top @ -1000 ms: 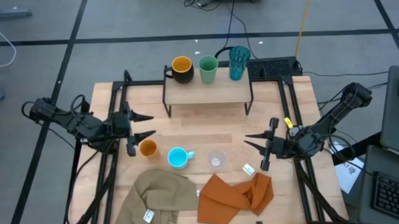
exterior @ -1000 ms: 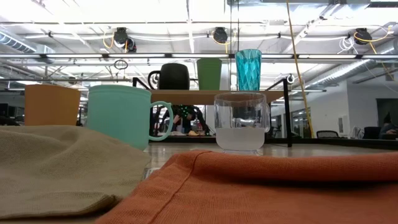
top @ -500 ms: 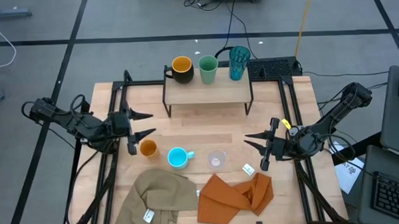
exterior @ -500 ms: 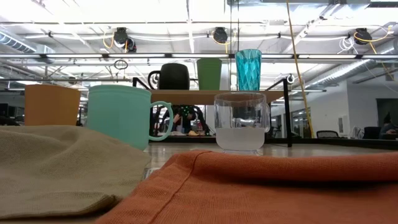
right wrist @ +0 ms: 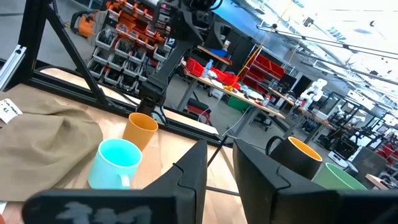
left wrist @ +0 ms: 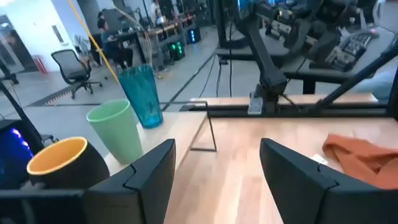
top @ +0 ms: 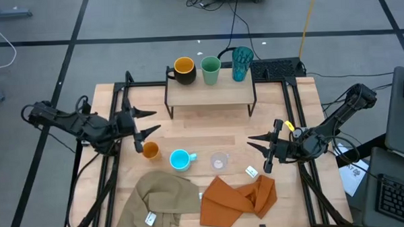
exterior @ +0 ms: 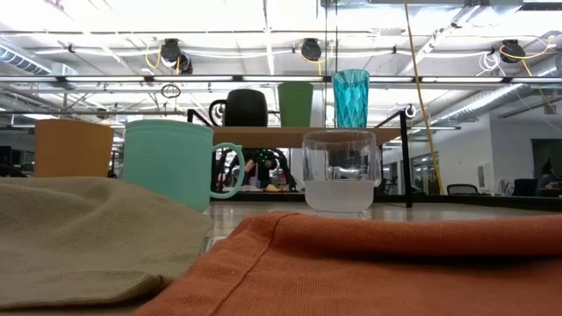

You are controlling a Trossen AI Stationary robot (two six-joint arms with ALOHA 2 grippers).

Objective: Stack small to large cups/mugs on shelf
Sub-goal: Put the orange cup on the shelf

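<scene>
**Six cups counted: three on the shelf, three on the table**

The shelf (top: pixel 210 93), one low light-wood board on black legs, stands at 12 o'clock on the table (top: pixel 302 96). Three vessels line its far edge: one black mug with a yellow-orange inside (top: pixel 183 70) toward 11 o'clock, one green cup (top: pixel 210 70) in the middle, and one teal tumbler (top: pixel 241 63) toward 1 o'clock, all upright and close together.

Three more cups stand upright on the tabletop in a row below centre. The small orange cup (top: pixel 150 150) is toward 8 o'clock, the light blue mug (top: pixel 181 159) sits just beside it with its handle pointing toward 3 o'clock, and the small clear cup (top: pixel 219 161) is near 6 o'clock of centre.

Two cloths lie along the near edge: one tan cloth (top: pixel 159 201) at 7 o'clock and one orange cloth (top: pixel 240 197) at 5 o'clock. A small white tag (top: pixel 252 171) lies between the clear cup and the orange cloth.

Two arms are in view. The left gripper (top: pixel 146 123) is at 9 o'clock, its fingers spread wide and empty, the fingertips high above the table. The right gripper (top: pixel 254 144) waits at 3 o'clock, fingers nearly together with only a narrow gap, holding nothing
</scene>
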